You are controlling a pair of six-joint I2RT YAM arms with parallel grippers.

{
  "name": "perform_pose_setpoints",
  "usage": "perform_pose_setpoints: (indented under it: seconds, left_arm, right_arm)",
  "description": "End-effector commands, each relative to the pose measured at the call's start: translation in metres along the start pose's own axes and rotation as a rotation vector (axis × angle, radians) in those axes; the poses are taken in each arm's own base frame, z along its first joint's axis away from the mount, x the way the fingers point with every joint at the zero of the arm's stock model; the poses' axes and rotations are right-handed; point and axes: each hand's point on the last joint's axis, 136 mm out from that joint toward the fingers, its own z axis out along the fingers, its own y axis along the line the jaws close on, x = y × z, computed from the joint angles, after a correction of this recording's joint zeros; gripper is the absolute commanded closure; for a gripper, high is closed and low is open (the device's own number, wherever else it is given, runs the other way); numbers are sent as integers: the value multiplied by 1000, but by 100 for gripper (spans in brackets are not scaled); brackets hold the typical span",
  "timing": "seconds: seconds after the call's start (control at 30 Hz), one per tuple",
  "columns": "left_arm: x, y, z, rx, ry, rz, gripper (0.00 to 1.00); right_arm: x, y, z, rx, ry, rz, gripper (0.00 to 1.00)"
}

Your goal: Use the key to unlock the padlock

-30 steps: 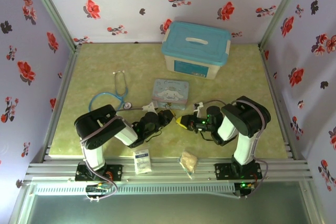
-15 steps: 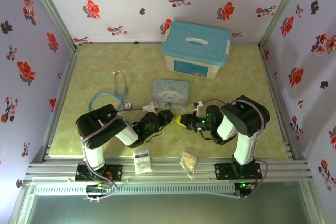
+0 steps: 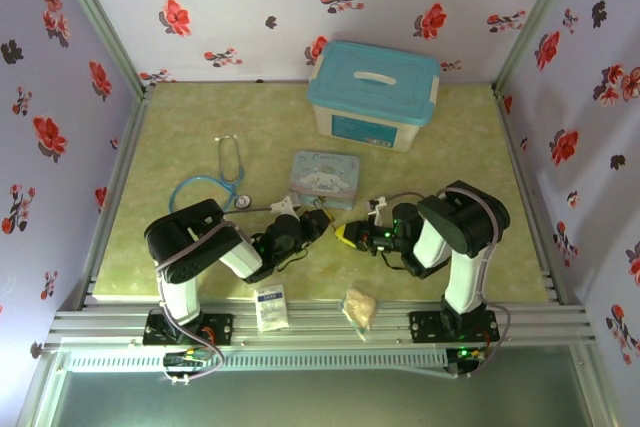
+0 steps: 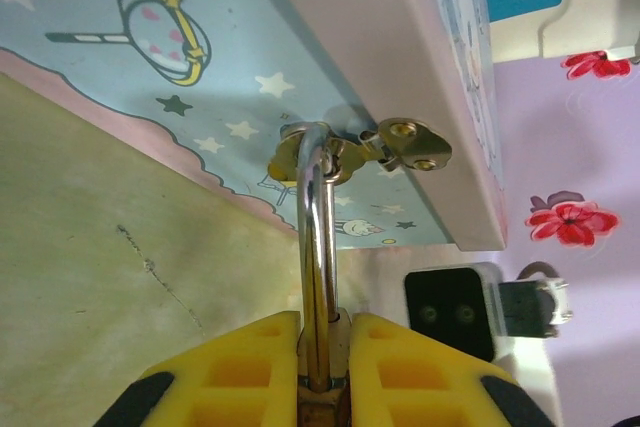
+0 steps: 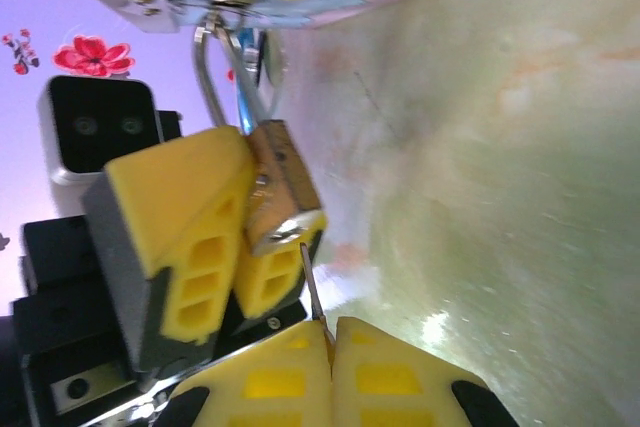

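The padlock (image 5: 283,187) hangs by its shackle (image 4: 318,237) from the hasp (image 4: 405,144) on the tin's (image 3: 325,175) near wall. The left gripper (image 4: 318,337) clamps it just below the hasp, fingers narrow. The right gripper (image 5: 330,342) faces it, pinching the key (image 5: 311,287), whose tip is at the padlock's lower face. Bare mat (image 5: 500,147) spreads out from the tin's near side. A stethoscope (image 3: 215,187) lies to its left.
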Motion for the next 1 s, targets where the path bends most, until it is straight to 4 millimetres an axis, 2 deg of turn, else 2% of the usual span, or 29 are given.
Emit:
perform_pose_setpoints:
  seconds: [0.0, 0.27, 0.53, 0.8, 0.97]
  left_arm:
    - [-11, -16, 0, 73, -52, -34, 100]
    - [-8, -10, 1, 64, -45, -38, 100]
    - [-6, -16, 1, 83, -32, -38, 100]
    - [-1, -17, 2, 96, -14, -58, 100]
    - [3, -20, 0, 109, 3, -61, 100]
  right_arm:
    - [4, -3, 1, 1, 19, -4, 100]
    - [-2, 23, -2, -56, -3, -71, 100]
    - [-8, 15, 7, -43, -1, -43, 100]
    - [-17, 29, 2, -71, -36, -78, 100]
    - [-26, 30, 0, -74, -59, -53, 100]
